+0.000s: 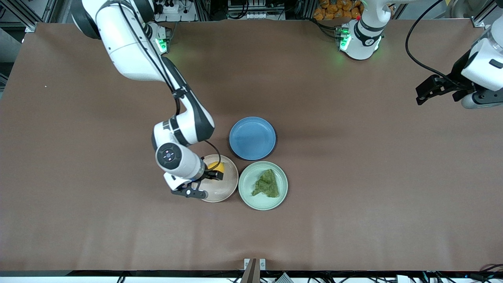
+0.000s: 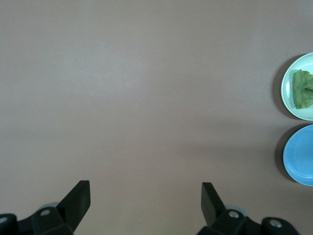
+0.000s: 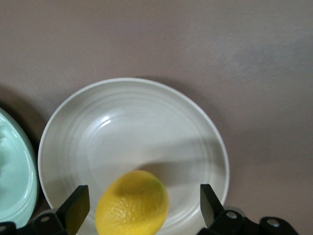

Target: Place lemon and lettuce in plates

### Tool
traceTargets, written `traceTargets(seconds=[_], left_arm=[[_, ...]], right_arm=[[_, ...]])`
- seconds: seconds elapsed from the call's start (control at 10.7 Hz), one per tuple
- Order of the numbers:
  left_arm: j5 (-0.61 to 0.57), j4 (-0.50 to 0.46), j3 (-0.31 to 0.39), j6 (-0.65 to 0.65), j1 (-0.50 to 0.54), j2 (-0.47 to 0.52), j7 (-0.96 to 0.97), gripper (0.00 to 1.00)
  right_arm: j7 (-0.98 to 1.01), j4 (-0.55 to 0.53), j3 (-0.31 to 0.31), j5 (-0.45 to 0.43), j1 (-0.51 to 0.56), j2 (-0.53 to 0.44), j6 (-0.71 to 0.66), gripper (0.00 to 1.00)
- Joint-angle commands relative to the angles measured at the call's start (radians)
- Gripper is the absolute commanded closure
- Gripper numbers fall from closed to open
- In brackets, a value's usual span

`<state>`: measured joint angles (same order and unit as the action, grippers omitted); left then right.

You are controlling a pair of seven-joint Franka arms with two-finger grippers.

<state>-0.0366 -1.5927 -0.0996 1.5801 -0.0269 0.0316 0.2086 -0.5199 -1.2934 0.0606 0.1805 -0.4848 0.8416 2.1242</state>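
Note:
The lemon [image 1: 217, 166] lies in the beige-pink plate [image 1: 226, 194]. My right gripper [image 1: 204, 184] hangs low over that plate, open, with the lemon between its fingers and touching neither. In the right wrist view the lemon [image 3: 132, 208] sits on the plate [image 3: 132, 127], between the spread fingers [image 3: 78, 203] of my right gripper [image 3: 144, 200]. The lettuce [image 1: 267, 184] lies in the mint green plate [image 1: 251, 202] beside it. My left gripper [image 1: 419, 95] waits open and empty above bare table at the left arm's end; its wrist view shows the gripper [image 2: 145, 196], the lettuce [image 2: 303, 88] and the mint plate [image 2: 288, 93].
A blue round plate [image 1: 252, 138] stands empty, farther from the front camera than the two other plates and touching close to them; it also shows in the left wrist view [image 2: 301, 154]. The mint plate's rim [image 3: 12, 181] edges the right wrist view.

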Motion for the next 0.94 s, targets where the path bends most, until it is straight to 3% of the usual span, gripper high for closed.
traceTargets(seconds=[0.0,0.66,0.84], left_arm=[[0.030,0.002,-0.002,-0.003,0.030,0.005,-0.032,0.00],[0.030,0.013,-0.008,-0.003,0.030,0.005,-0.029,0.00],[0.029,0.017,-0.008,-0.003,0.030,0.005,-0.037,0.00]], right_arm=[[0.021,0.126,-0.008,0.017,0.080,-0.004,-0.188,0.00],[0.343,0.187,0.027,-0.019,0.276,-0.087,-0.519,0.00],[0.402,0.186,0.034,-0.106,0.308,-0.119,-0.541,0.00]])
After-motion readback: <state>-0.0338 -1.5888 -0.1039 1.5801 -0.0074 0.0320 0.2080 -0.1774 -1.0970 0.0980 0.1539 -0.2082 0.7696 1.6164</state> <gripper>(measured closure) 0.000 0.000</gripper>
